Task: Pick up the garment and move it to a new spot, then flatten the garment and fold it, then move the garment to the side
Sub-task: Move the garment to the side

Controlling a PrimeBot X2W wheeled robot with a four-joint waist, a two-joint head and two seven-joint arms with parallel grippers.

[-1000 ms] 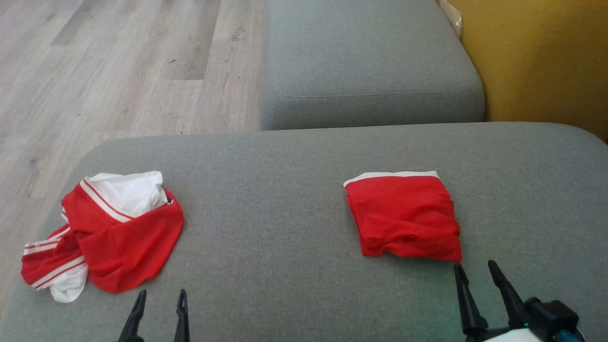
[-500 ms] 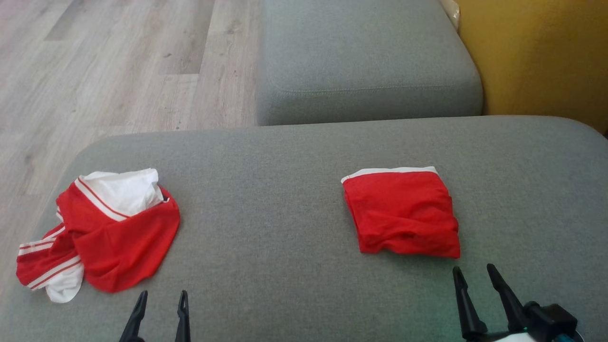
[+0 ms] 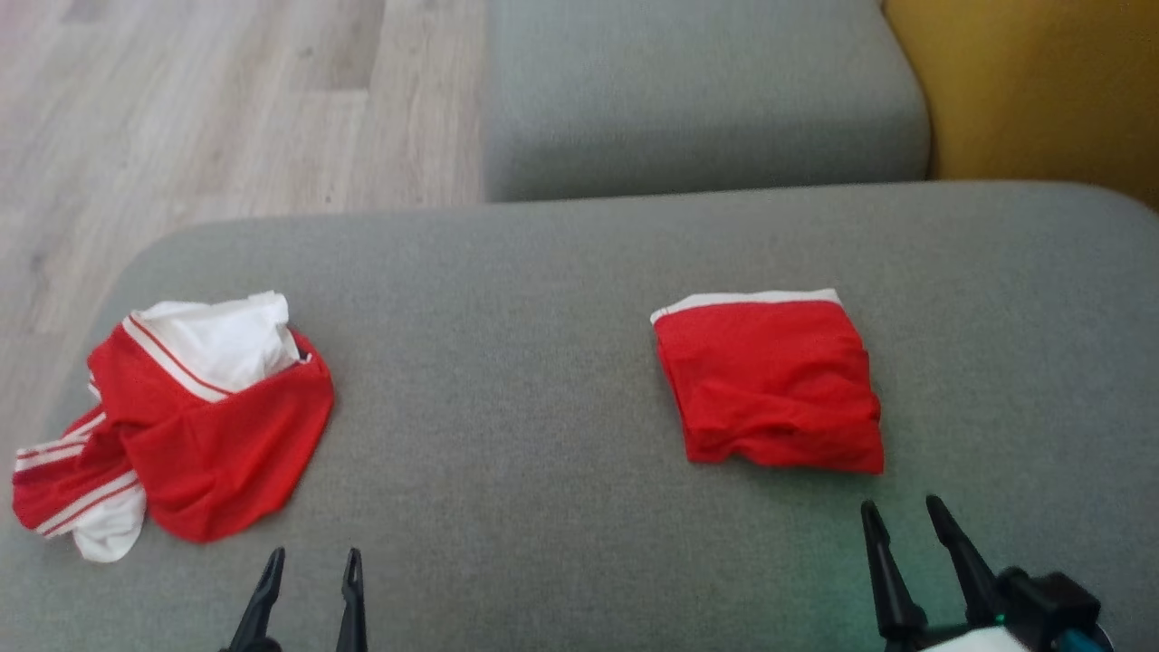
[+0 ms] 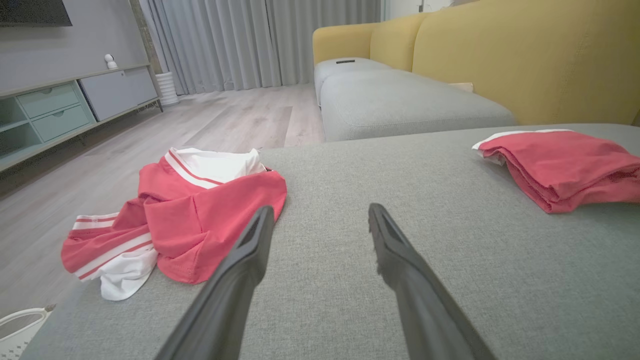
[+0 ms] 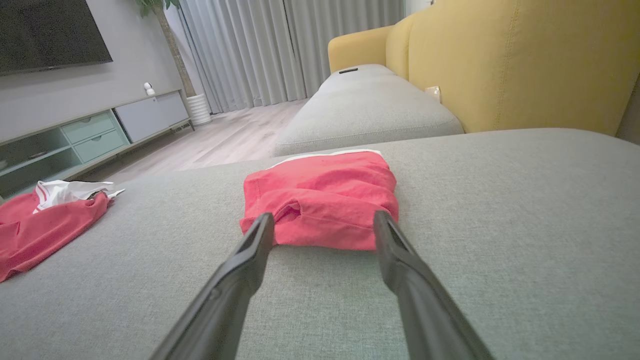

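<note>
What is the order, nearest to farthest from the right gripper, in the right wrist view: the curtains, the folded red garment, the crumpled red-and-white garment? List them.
1. The folded red garment: straight ahead, just beyond the tips of the open right gripper.
2. The crumpled red-and-white garment: far to that view's left, on the same grey cushion.
3. The curtains: across the room, at the back.

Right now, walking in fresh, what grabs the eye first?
Red on the grey cushion: a crumpled red-and-white garment near its left edge, a folded red garment toward the right. An open tool sits near each: left tool, right tool.
</note>
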